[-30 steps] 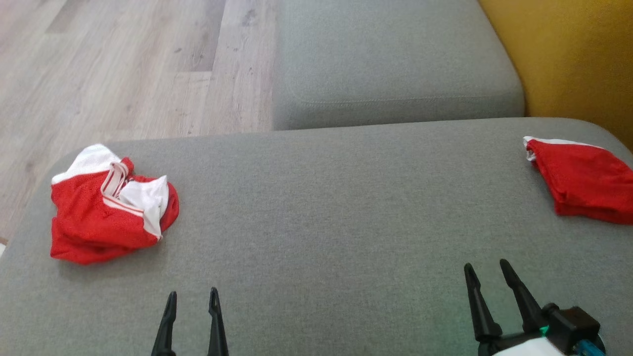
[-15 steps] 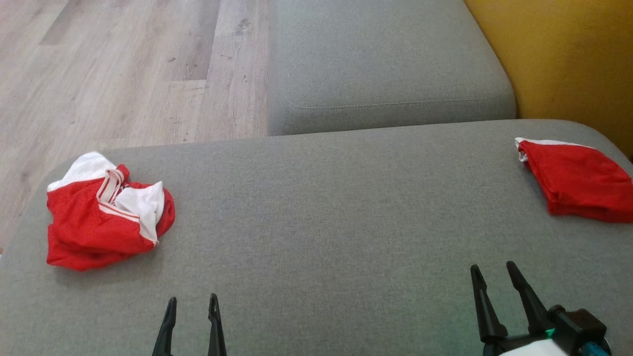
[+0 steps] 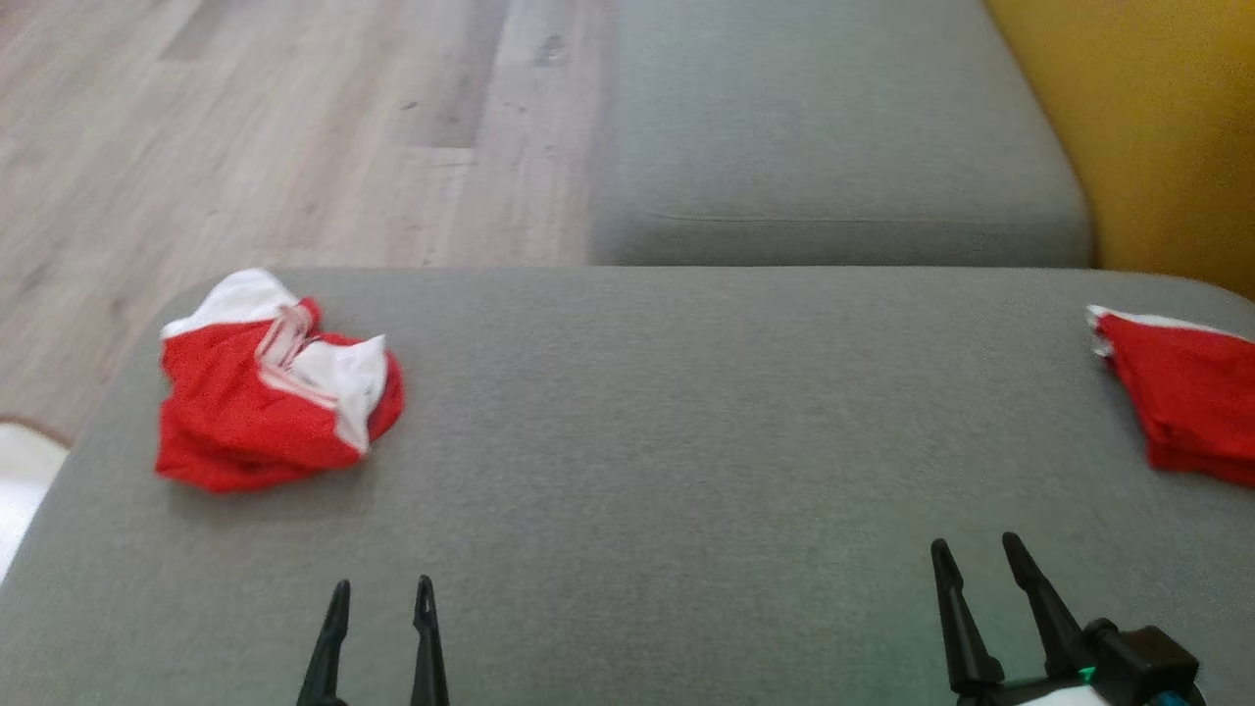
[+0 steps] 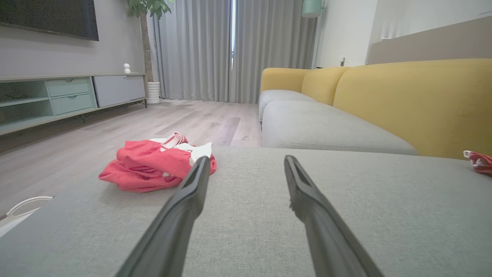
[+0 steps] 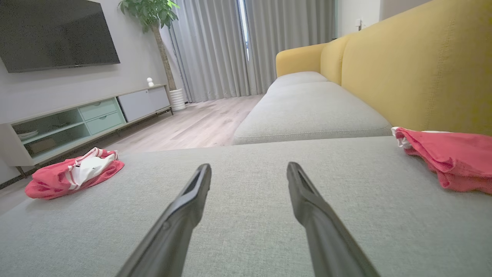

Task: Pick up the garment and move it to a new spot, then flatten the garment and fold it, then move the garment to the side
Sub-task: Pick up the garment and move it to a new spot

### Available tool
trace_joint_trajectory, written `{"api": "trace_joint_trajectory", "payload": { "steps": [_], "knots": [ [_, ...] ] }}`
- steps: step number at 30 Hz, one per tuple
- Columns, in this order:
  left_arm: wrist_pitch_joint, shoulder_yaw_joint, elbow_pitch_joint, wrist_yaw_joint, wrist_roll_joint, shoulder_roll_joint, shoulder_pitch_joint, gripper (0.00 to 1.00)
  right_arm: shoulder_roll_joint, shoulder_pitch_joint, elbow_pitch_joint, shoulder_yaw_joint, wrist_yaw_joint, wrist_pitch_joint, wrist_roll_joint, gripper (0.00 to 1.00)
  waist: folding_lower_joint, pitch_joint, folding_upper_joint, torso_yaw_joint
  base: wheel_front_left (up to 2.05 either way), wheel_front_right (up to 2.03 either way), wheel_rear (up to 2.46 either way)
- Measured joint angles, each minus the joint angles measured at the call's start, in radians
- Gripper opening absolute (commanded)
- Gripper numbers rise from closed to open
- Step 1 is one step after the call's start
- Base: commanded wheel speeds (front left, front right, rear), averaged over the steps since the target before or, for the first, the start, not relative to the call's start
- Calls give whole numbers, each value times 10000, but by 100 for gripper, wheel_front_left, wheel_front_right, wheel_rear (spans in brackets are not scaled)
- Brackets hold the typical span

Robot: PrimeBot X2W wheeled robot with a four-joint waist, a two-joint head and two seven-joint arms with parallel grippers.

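The left gripper (image 3: 382,586) sits low at the near edge of a wide grey cushion (image 3: 686,441), its two dark fingers pointing forward, spread apart and holding nothing. The right gripper (image 3: 975,544) rests at the near right in the same way, with its fingers parted and empty. Both hover just over bare fabric, well apart from any clothing.

Ahead and to the left of the left gripper, near the cushion's far left corner, lies the crumpled garment (image 3: 275,392) — red mesh-like cloth with white panels and a striped red-and-white trim, bunched into a loose heap. In the left wrist view it rises in soft folds just beyond the left fingertip. At the cushion's far right edge lies a second red garment (image 3: 1191,392), flatter and neater, close to a yellow backrest (image 3: 1177,127). Beyond the cushion are a further seat cushion (image 3: 833,127) and a wooden floor (image 3: 245,118).

The heap is probably the piece to move. It looks light, limp and thin, so it should sag and trail when lifted and may slip from a shallow pinch. A raised fold near the top — by the striped trim or the upper white panel — seems the surest place to grip. The pinch should gather a real thickness of cloth and not just a single edge.
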Motion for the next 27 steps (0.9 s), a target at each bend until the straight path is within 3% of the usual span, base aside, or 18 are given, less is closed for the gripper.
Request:
{"api": "trace_joint_trajectory", "payload": {
  "steps": [17, 27],
  "knots": [
    [0, 945, -299, 75, 602, 73, 276, 100, 420, -58, 8, 226, 0, 0, -94, 100, 0, 116, 0, 2676, 0, 0, 0],
    [0, 1367, -527, -107, 616, 169, -104, 100, 414, -142, -31, 224, 0, 0, -205, 100, 0, 789, 0, 2928, 0, 0, 0]
  ]
}}
